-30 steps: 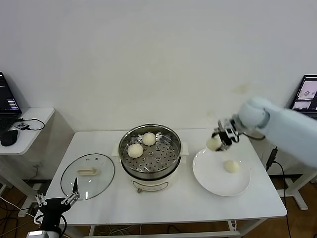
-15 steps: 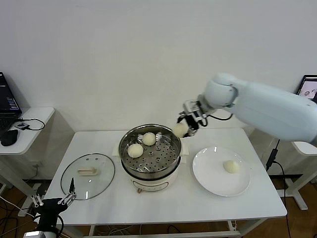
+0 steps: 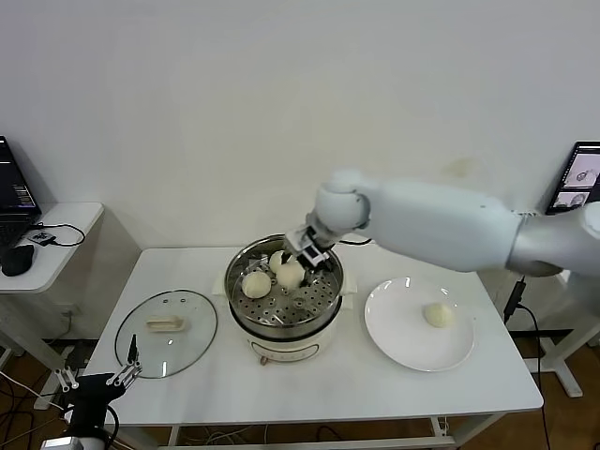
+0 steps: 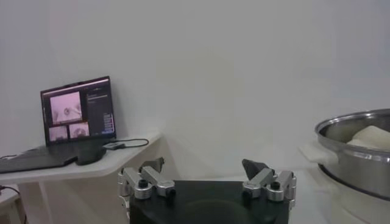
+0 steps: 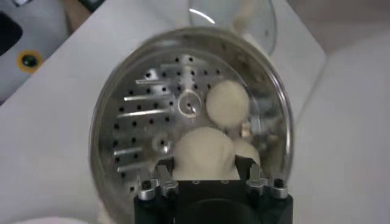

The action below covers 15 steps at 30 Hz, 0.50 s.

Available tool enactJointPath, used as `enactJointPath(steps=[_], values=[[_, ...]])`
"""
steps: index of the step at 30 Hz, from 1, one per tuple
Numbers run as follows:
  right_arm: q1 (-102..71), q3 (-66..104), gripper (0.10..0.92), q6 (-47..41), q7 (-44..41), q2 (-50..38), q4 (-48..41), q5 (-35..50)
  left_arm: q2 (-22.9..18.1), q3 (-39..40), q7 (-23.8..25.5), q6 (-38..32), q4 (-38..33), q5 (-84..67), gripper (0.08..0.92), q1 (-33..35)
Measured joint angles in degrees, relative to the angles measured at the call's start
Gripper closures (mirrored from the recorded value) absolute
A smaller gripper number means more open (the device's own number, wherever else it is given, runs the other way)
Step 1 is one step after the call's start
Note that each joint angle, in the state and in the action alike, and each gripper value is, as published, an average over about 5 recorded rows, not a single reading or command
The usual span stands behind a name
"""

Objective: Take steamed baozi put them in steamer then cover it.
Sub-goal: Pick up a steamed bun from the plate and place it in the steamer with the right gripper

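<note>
My right gripper (image 3: 296,263) is shut on a cream-white steamed baozi (image 3: 291,274) and holds it just above the perforated tray of the steamer (image 3: 281,325). In the right wrist view this baozi (image 5: 204,155) fills the gap between the fingers (image 5: 164,168). Two more baozi lie in the pot, one (image 3: 256,284) at the left and one (image 3: 276,259) partly hidden behind the held bun. Another baozi (image 3: 437,314) rests on the white plate (image 3: 403,342). The cover (image 3: 167,342), a glass lid with a cream handle, lies flat left of the steamer. My left gripper (image 3: 94,380) hangs open above the table's front left corner.
A side table with a laptop (image 4: 76,115) and a mouse stands to the left. A second screen (image 3: 581,178) shows at the right edge. The steamer's rim (image 4: 359,125) is seen side-on from the left wrist.
My right arm has carried the baozi leftward from above the plate to over the steamer and raised it slightly. The left gripper has drifted slightly left.
</note>
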Motion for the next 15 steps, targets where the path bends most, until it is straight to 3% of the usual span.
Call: enactJointPath(steps=[15], values=[[-1.01,-2.83,0.386,10.36,-1.81,3.49,-1.81,-6.10,-0.17,0.12,-0.08,0.00,0.38,-0.19,0.177,-0.51]])
